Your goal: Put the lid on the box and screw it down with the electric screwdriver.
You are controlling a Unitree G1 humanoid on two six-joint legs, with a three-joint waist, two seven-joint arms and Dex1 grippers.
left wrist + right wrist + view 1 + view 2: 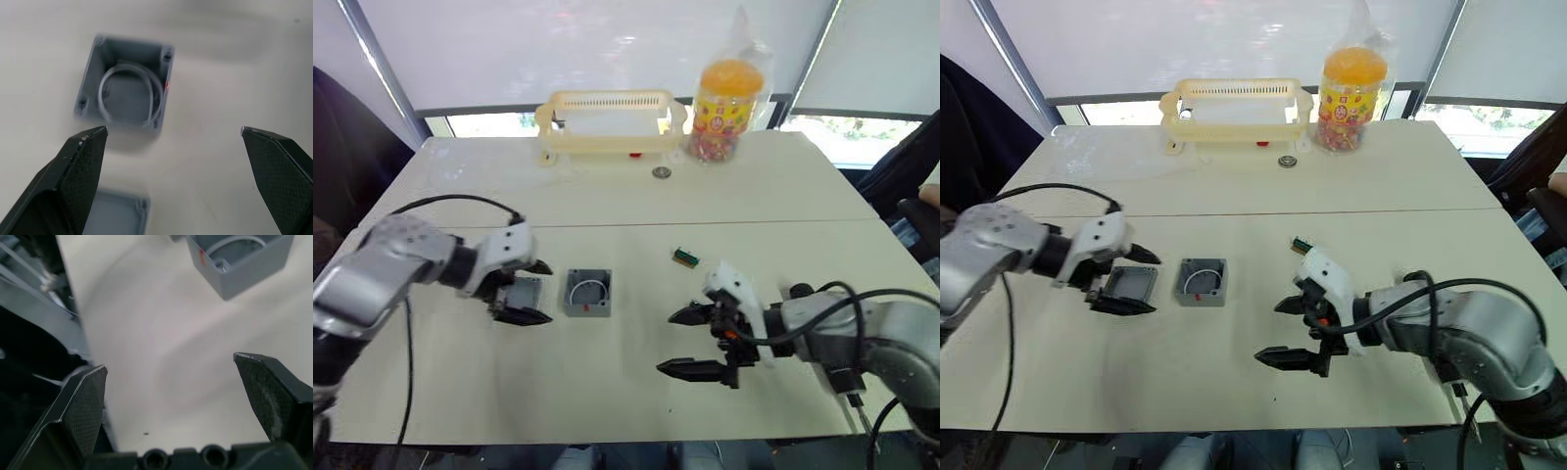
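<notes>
I see the grey box [588, 293] sitting open-topped near the table [783, 186] centre, its white wire loop visible inside. At its nine o'clock, just beside it, lies the lid [527, 291], with my left gripper [530, 291] spread wide around it. My right gripper [690, 342], fingers apart and empty, hovers at the box's four o'clock.

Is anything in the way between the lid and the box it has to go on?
Nothing visible is. The lid lies flat on the table at the open left hand, and the box stands open right beside it with bare tabletop between. The right hand is off on the box's other side.
</notes>
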